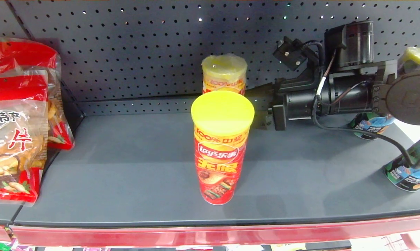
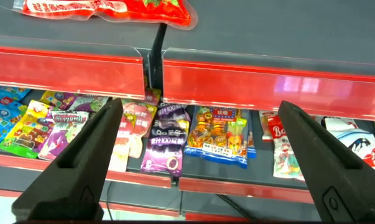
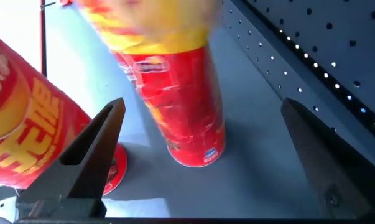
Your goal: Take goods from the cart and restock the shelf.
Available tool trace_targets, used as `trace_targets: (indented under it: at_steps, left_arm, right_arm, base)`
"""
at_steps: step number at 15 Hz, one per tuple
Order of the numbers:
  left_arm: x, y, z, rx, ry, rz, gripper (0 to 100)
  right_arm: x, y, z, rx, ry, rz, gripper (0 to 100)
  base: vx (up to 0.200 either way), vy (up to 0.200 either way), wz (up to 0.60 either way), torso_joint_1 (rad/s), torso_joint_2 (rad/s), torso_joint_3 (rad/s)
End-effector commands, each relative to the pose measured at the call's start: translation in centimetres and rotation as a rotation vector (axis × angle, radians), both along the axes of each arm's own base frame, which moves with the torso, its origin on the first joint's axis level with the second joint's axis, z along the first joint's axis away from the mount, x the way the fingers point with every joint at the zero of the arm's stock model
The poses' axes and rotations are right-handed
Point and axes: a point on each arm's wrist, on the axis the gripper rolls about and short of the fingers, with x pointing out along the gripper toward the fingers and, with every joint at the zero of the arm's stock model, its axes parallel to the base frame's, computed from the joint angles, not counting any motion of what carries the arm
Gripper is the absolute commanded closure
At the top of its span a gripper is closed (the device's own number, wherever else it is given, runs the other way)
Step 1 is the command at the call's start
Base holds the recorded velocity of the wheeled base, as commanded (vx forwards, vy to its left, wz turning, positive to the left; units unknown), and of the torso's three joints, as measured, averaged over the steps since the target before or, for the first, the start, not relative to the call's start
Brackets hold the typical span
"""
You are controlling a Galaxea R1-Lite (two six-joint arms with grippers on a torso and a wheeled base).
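Closest stands a tall round chip can (image 1: 221,153), red and shiny with a flat yellow lid, upright on the smooth grey shelf (image 1: 126,167). Behind it, near the dotted back wall (image 1: 126,45), stands a second can (image 1: 224,74) of the same kind, its top wrapped in crinkly clear film. The right claw (image 3: 203,104) is spread wide, and its two dark pointed fingers (image 3: 91,162) aim at that second can. The can may sit in the gap between them, but the blurry view does not show any touch. The left claw (image 2: 199,104) is spread wide too and holds nothing. It hangs before the red shelf edge (image 2: 268,81) and the soft candy bags (image 2: 218,134) below. Crinkly snack bags (image 1: 15,132) lie on the left and blue cans (image 1: 405,174) stand on the right.
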Motion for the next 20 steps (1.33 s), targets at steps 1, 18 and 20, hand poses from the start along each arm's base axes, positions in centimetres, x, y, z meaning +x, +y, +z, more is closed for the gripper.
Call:
trace_targets:
  at_steps: [1,18,20]
  left_arm:
    - [0.0,0.0,0.0,-0.001,0.003,0.001,0]
    - [0.0,0.0,0.0,-0.001,0.003,0.001,0]
    - [0.0,0.0,0.0,-0.001,0.001,0.001,0]
  right_arm:
    - [-0.5,-0.4,0.0,-0.004,0.002,-0.002,0]
    - [-6.7,-3.7,-1.9,-0.054,0.049,0.024,0]
    - [-7.0,-3.1,-1.9,-0.055,0.047,0.047,0]
  base:
    - [0.000,0.000,0.00,0.000,0.00,0.000]
    - [0.000,0.000,0.00,0.000,0.00,0.000]
    - [0.000,0.000,0.00,0.000,0.00,0.000]
